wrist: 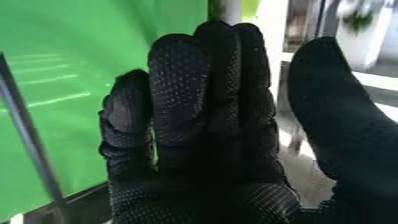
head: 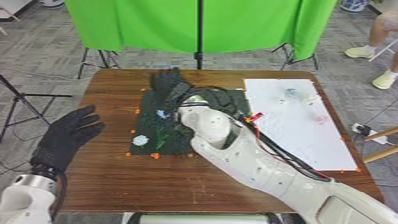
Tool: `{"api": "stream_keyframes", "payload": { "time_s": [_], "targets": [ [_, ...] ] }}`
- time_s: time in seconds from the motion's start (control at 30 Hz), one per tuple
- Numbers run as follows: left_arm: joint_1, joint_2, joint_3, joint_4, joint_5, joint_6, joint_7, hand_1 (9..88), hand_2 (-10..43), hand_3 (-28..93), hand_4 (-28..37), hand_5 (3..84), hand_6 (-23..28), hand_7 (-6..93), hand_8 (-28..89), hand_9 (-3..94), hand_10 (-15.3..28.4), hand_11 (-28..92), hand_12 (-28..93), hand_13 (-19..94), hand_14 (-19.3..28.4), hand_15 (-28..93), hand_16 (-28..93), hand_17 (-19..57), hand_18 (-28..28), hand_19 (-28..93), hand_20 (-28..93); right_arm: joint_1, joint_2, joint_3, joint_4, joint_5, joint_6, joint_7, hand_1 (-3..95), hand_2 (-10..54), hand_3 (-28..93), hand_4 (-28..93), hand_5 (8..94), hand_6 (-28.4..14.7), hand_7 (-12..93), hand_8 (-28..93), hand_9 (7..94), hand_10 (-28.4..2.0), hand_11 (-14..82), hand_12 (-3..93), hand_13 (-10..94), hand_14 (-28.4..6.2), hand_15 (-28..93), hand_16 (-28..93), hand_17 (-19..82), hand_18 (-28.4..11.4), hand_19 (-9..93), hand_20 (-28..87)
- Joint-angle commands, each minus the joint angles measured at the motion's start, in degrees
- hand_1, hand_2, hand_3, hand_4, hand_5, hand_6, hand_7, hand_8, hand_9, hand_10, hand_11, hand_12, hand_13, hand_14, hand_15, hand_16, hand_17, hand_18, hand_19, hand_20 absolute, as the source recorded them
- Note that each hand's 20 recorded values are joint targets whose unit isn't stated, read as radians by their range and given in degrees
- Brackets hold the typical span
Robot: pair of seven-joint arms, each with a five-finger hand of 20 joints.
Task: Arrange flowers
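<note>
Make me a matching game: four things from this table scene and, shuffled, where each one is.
1. small round white flower-like piece
2. small pink flower-like piece
3. black-gloved left hand
4. black-gloved right hand

A. on the white rectangular sheet
B. left of the dark rectangular mat
C. at the mat's far left, fingers straight
D. on the mat's near left corner

Pairs: 1-D, 2-A, 3-B, 4-C

The table (head: 178,187) is wood, the curtain (head: 142,25) cloth.
</note>
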Motion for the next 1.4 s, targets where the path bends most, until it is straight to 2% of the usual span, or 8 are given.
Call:
{"api": "stream_keyframes", "payload": {
  "time_s": [0.03,0.23,0.47,0.7,0.83,1.0,1.27,1.4],
  "targets": [
    [2.65,-2.42,-0.84,-0.24,-0.06,0.58,-0.47,32.5,3.3,71,-27.8,37.9,4.7,29.9,-14,35.7,14.6,35,11,30,17.3,48,-6,-5.0,22.7,62,-2,-6.64,16.23,11.51,-9.43,2.95,-1.52,2.61,28.6,-7.8,91,-26,49.9,-0.9,41,-23,53.7,-10.9,44.1,25.6,58,-6.4,62,21,27,-17.2,77,42],
    [2.90,-2.99,-1.24,-0.41,-0.06,0.29,-0.75,32.5,3.0,72,-28.2,38.0,4.8,31.7,-15,35.8,14.9,36,11,30,17.4,49,-7,-5.0,22.8,62,-2,-19.37,27.97,24.08,-17.76,5.30,-2.01,5.92,24.6,-9.2,91,-27,35.0,-4.0,36,-21,33.9,-13.9,36.7,22.7,36,-10.6,47,14,18,-17.8,64,35],
    [3.86,-3.37,-1.66,-0.64,-0.08,0.60,-0.76,32.5,2.9,72,-28.3,38.0,4.8,32.4,-16,35.8,14.9,36,10,30,17.4,50,-7,-5.0,22.8,62,-2,-32.81,35.65,36.97,-21.58,7.63,-1.89,9.37,22.3,-9.5,90,-27,28.5,-5.8,26,-16,27.3,-14.5,23.6,21.8,24,-12.6,28,16,11,-19.2,53,21],
    [4.18,-3.34,-1.62,-0.69,-0.15,0.57,-0.65,32.5,2.9,72,-28.3,38.1,4.8,32.5,-16,35.8,14.9,37,10,30,17.5,50,-8,-5.0,22.8,62,-2,-39.02,36.92,42.37,-19.54,6.39,-3.72,13.00,23.2,-9.5,90,-27,28.2,-5.8,25,-15,29.0,-13.5,21.6,21.6,29,-12.1,24,16,12,-19.2,51,18],
    [3.95,-3.50,-1.51,-0.54,-0.03,0.25,-0.89,32.5,2.9,72,-28.3,38.1,4.8,32.7,-16,35.7,14.9,37,10,30,17.5,50,-8,-5.0,22.8,62,-2,-39.66,37.76,42.67,-17.40,5.70,-3.90,15.11,24.9,-9.5,90,-28,29.4,-5.6,27,-16,30.7,-13.4,24.8,21.9,31,-11.1,28,17,12,-19.3,53,19],
    [4.27,-3.25,-1.52,-0.59,-0.17,0.49,-0.64,32.5,2.9,72,-28.3,38.1,4.8,32.7,-16,35.7,15.0,37,10,30,17.4,50,-8,-5.0,22.8,62,-2,-40.31,38.55,43.30,-15.60,5.08,-5.64,16.60,27.2,-9.5,92,-28,37.7,-3.3,38,-22,36.9,-11.7,33.7,21.4,33,-10.3,32,15,13,-18.9,54,19],
    [4.81,-3.41,-1.77,-0.78,-0.15,0.44,-0.57,32.5,2.9,72,-28.3,38.2,4.9,32.7,-16,35.8,15.0,37,10,30,17.5,50,-8,-5.0,22.9,62,-3,-40.65,38.41,43.56,-14.19,5.00,-9.85,16.88,28.4,-9.5,93,-28,39.6,-2.5,39,-23,38.8,-11.4,35.6,20.9,36,-9.7,34,14,14,-19.0,56,20],
    [4.66,-3.32,-1.62,-0.68,-0.23,0.37,-0.52,32.6,2.9,72,-28.3,38.1,4.9,32.9,-16,35.8,15.0,37,10,30,17.4,50,-8,-5.0,22.9,62,-3,-39.82,38.23,42.22,-12.70,4.75,-9.75,16.71,29.7,-9.5,93,-28,40.5,-1.7,38,-23,44.3,-9.2,37.2,20.3,44,-7.2,37,15,14,-19.4,56,21]
  ]
}}
